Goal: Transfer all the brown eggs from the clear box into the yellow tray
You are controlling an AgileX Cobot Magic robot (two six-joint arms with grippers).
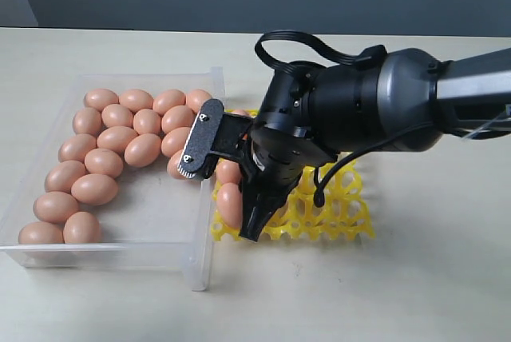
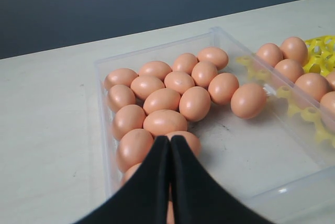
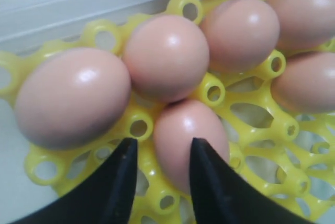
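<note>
Matte tabletop [image 1: 415, 294] holds smooth oval brown eggs [image 1: 104, 162], latticed yellow tray [image 1: 339, 230].

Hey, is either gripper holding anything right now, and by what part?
Nothing seems held. The left gripper is shut empty; the right gripper stands open over a brown egg resting in the yellow tray.

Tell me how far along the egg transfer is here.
Done: at least six smooth brown eggs sit in cups of the yellow plastic lattice tray. In hand: the right gripper has its jaws astride one tray egg; whether they grip it is unclear. The left gripper, jaws shut and empty, faces the clear plastic box. Left: well over a dozen eggs lie in that box, so seemingly under halfway.
</note>
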